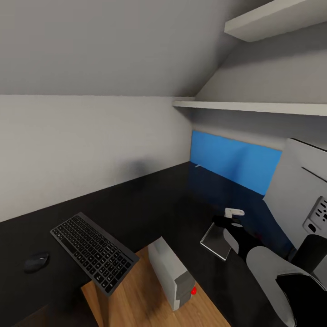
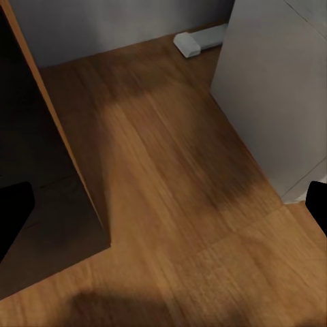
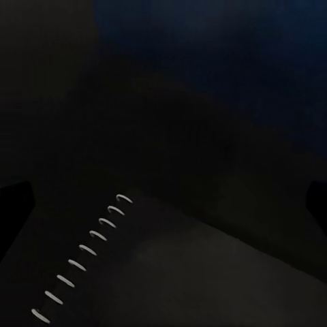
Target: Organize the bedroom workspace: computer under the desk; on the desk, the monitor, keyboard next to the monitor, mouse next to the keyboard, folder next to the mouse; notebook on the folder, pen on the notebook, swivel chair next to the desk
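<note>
The black desk wraps around a gap of wooden floor. On its left part lies the keyboard, its near end jutting past the desk edge, with the mouse left of it. The white computer stands on the floor in the gap. The monitor shows its grey back at the right. My right gripper hangs open over a flat grey spiral-bound notebook on the desk. My left gripper is open above the floor. Folder, pen and swivel chair are out of view.
A blue back panel lines the desk's far edge, and white shelves jut from the wall above it. A dark desk side panel stands beside the left gripper. A small white block lies on the floor by the wall.
</note>
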Controlling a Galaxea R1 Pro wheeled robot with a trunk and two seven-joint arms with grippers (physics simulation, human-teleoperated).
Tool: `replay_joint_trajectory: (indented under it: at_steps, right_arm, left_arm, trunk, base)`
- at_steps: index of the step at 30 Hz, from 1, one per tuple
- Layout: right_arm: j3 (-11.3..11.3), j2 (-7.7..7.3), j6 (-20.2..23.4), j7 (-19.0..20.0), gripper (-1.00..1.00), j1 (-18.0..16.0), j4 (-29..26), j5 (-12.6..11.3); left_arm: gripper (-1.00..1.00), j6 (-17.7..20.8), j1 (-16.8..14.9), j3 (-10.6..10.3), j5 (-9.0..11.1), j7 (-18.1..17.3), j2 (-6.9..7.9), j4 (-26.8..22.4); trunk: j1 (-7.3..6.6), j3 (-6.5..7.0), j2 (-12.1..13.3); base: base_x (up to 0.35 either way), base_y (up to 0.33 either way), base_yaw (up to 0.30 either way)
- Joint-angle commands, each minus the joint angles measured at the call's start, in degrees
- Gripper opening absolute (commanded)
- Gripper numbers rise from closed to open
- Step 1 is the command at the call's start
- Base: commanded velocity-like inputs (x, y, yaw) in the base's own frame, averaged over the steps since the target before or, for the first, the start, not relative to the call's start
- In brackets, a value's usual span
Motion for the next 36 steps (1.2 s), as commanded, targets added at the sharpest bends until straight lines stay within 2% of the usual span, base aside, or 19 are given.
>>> replay_joint_trajectory:
  at_steps: [1, 4, 17, 31, 36]
  right_arm:
    - [0.5, -0.05, 0.2, -0.3, 1.00, 0.0, -0.1, -0.5]
    - [0.5, -0.06, 0.2, -0.3, 1.00, 0.0, -0.1, -0.5]
    - [0.5, -0.06, 0.3, -0.4, 1.00, 0.0, -0.1, -0.4]
    - [0.5, -0.07, 0.6, -0.5, 1.00, 0.0, 0.0, -0.4]
    - [0.5, -0.07, 0.7, -0.5, 1.00, 0.0, 0.0, -0.4]
  left_arm:
    - [1.00, -0.2, 0.0, -0.5, 0.2, 0.3, -0.01, 0.0]
    - [1.00, -0.2, 0.0, -0.5, 0.2, 0.3, -0.01, 0.0]
    - [1.00, -0.2, 0.0, -0.4, 0.2, 0.4, -0.01, 0.0]
    - [1.00, -0.2, 0.0, -0.4, 0.2, 0.4, -0.01, 0.0]
    - [1.00, -0.2, 0.0, -0.4, 0.3, 0.5, -0.01, 0.0]
  trunk:
    - [0.00, -0.06, 0.0]
    - [0.00, -0.06, 0.0]
    - [2.85, -2.39, -5.2]
    - [2.85, -2.39, -5.2]
    - [3.95, -3.29, -7.2]
  base:
    - [0.000, 0.000, 0.000]
    - [0.000, 0.000, 0.000]
    - [0.000, 0.000, 0.000]
    - [0.000, 0.000, 0.000]
    - [0.000, 0.000, 0.000]
